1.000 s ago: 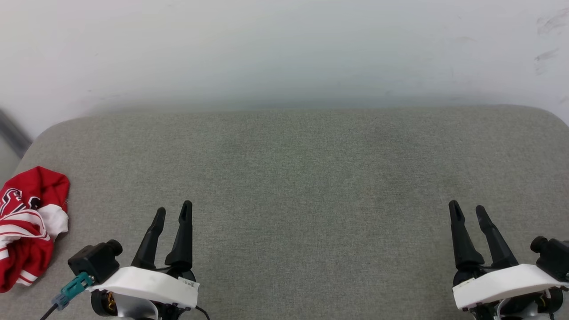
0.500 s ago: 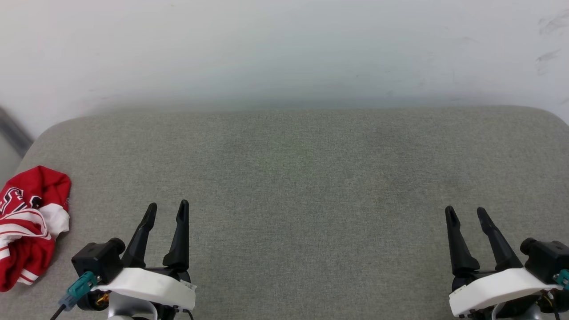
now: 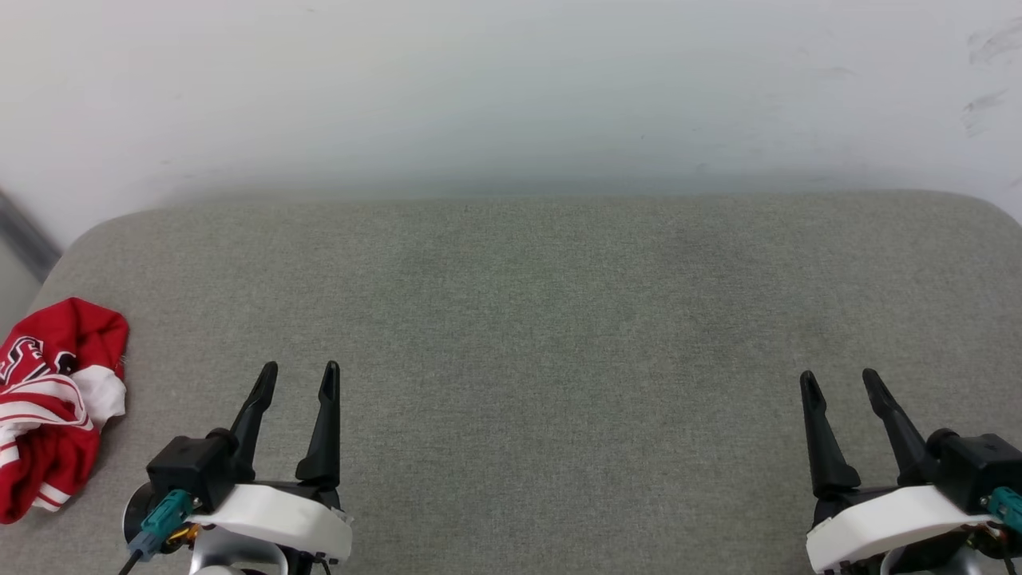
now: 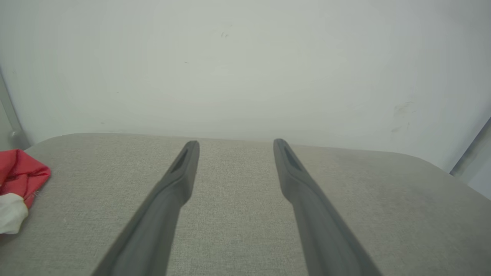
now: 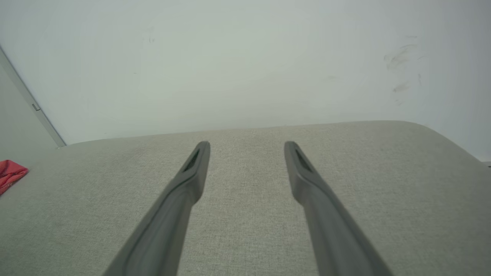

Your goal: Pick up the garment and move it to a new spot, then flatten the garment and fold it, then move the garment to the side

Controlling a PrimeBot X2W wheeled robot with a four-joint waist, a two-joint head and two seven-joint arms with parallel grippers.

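The garment point(image 3: 52, 399) lies crumpled at the far left edge of the grey padded surface point(image 3: 527, 319): red cloth, a white sleeve, red-and-white striped trim and part of its lettering. My left gripper point(image 3: 299, 373) stands open to the right of it, apart from it, with nothing between its fingers. In the left wrist view the garment point(image 4: 17, 184) is a red and white bundle at the left edge, beside that gripper point(image 4: 233, 143). My right gripper point(image 3: 838, 379) is open and empty at the lower right. The right wrist view holds that gripper point(image 5: 247, 145) and a red corner of the garment point(image 5: 10, 174) far left.
A pale wall point(image 3: 511, 96) rises right behind the padded surface, whose rounded corners show at the back left and back right. A grey strip point(image 3: 24, 235) runs along the wall at the far left.
Both wrists have turned a little. The garment has not moved. Both grippers stay open.
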